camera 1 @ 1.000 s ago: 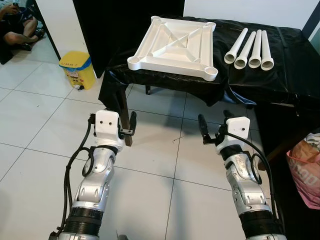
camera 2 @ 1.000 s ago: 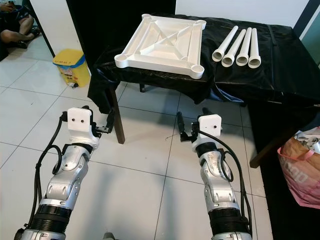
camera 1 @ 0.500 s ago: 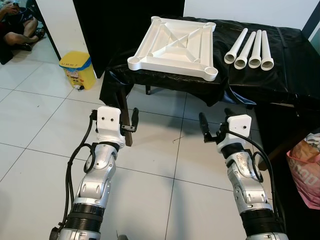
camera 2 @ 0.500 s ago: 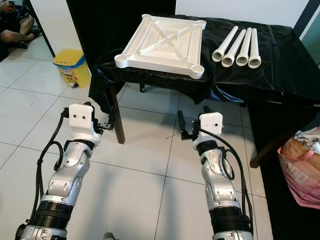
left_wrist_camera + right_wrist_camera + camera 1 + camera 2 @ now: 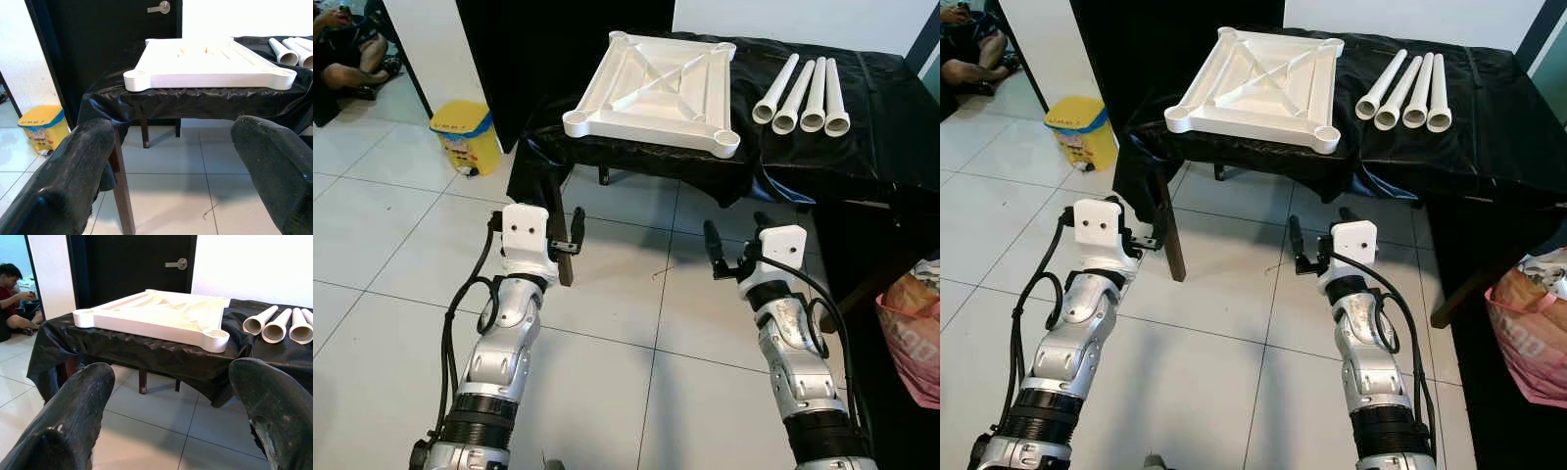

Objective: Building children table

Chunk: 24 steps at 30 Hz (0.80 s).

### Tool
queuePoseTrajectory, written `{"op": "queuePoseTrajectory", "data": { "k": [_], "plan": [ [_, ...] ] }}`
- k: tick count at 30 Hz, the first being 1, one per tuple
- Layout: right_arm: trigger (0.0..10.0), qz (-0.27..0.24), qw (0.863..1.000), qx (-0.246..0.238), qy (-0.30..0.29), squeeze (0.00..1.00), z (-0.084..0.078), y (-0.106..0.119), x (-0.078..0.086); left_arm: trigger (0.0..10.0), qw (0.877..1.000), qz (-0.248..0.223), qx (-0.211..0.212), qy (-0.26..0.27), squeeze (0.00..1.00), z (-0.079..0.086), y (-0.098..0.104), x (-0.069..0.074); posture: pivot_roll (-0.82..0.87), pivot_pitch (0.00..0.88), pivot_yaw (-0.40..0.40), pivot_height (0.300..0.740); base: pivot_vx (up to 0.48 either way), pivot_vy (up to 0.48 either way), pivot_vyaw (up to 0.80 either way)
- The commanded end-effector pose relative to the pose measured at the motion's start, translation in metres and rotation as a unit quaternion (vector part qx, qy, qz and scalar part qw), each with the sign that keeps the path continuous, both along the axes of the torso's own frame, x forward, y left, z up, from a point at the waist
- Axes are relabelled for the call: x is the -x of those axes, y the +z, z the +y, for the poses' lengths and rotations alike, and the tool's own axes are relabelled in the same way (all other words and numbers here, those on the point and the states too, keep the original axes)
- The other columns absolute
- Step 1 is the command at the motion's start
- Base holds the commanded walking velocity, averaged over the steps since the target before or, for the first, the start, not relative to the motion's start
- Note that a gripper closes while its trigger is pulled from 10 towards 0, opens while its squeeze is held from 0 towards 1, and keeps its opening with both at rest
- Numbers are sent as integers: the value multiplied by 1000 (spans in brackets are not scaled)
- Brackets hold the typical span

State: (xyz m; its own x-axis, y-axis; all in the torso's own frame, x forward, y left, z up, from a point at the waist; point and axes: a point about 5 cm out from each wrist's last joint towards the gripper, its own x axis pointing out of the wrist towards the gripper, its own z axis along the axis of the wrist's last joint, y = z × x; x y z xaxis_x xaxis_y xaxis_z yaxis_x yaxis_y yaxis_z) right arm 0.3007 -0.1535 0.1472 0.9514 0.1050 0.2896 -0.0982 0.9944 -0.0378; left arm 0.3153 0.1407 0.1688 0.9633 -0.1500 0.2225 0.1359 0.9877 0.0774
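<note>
Currently both tools, left tool [image 5: 564, 241] and right tool [image 5: 732, 249], are being held wide and empty short of the worktop [image 5: 862, 147]. Tabletop [image 5: 656, 88] is lying upside down at 12 o'clock, leg tubes [image 5: 801, 95] at 1. Light, stiff, slick plastic is being assumed; tubes are best gripped mid-length.

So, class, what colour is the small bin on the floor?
Yellow, with a blue band, for the bin; clearest in the left eye view.
</note>
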Motion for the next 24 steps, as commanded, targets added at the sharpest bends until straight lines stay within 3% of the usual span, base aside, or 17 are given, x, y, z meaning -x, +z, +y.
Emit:
{"op": "queuePoseTrajectory", "data": {
  "k": [1, 16, 24],
  "plan": [
    [10000, 3, 1000, 2, -1, 0, 0, -1, 1, 10000, 999, 13, -11, -47, 0, -6, -3, -1, 10, 47, 0, 740, 0, 0, 0],
    [10000, 4, 1000, 3, 2, 0, 2, -3, 0, 10000, 999, 14, -6, -47, 0, -4, -3, 0, 16, 33, 3, 740, 0, 0, 0],
    [10000, 4, 1000, 4, 3, 0, 2, -3, -1, 10000, 999, 13, -4, -49, 0, -5, -2, 0, 20, 25, 4, 740, 246, 0, 0]
  ]
}}
